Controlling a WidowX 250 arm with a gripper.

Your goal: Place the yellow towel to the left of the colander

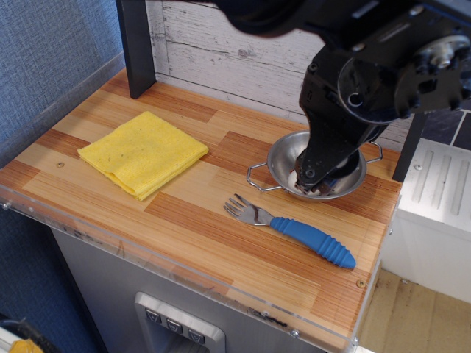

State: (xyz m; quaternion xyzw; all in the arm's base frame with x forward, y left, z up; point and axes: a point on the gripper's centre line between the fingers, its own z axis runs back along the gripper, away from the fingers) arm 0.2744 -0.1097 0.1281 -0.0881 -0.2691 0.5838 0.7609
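The yellow towel (pixel 143 153) lies folded and flat on the left part of the wooden counter. The colander (pixel 285 159), a shiny steel bowl with wire loop handles, stands at the right rear of the counter. My gripper (pixel 312 181) hangs from the black arm directly over the colander, with its fingertips above the bowl. The arm hides the tips too much to tell whether they are open or shut. The towel is far to the gripper's left and nothing touches it.
A fork with a blue ribbed handle (pixel 298 231) lies in front of the colander. A dark post (pixel 136 44) stands at the back left. The counter (pixel 184 220) has a clear plastic front edge. A white unit (pixel 434 213) sits off the right side.
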